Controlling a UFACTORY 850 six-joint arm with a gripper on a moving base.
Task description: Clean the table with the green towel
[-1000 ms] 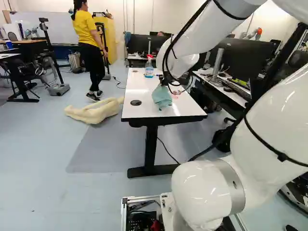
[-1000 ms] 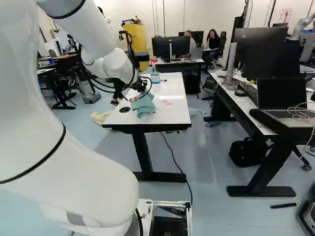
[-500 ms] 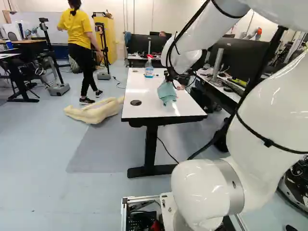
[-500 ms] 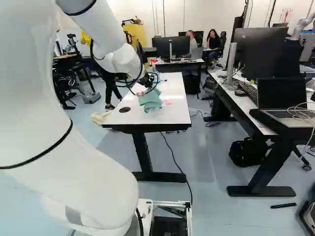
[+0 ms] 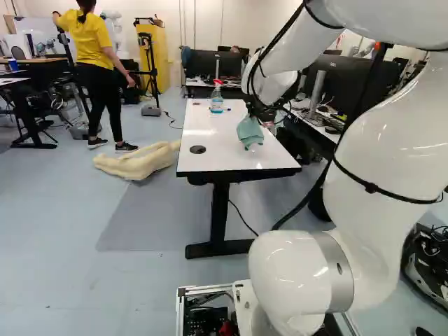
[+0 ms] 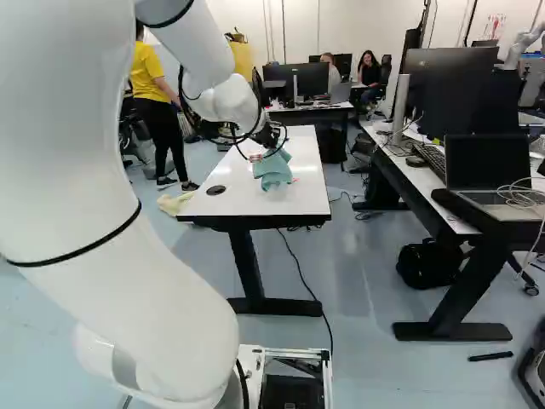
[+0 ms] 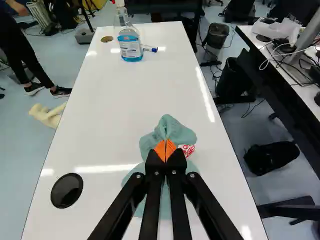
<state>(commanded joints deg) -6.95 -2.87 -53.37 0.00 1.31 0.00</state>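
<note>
My gripper (image 5: 253,116) is over the right half of the white table (image 5: 210,150) in the left base view, with the green towel (image 5: 249,131) hanging below it. Seen from the wrist, the gripper (image 7: 165,151) has its orange pads pressed together on the bunched towel (image 7: 172,128), whose folds spread ahead of and under the fingers. Right beside the pads, a red marking (image 7: 187,149) shows at the cloth's edge. Whether the towel's lower part rests on the tabletop, I cannot tell.
A spray bottle (image 7: 130,42) with blue liquid and a marker (image 7: 150,48) stand and lie at the table's far end. A black round cap (image 7: 66,190) sits in the tabletop. A desk with a laptop (image 6: 490,170) is to the right; another robot (image 6: 526,43) stands behind.
My arm has swung to the right across the table, carrying the towel with it and slightly away from the near edge. The towel now covers most of the red marking in the right base view.
</note>
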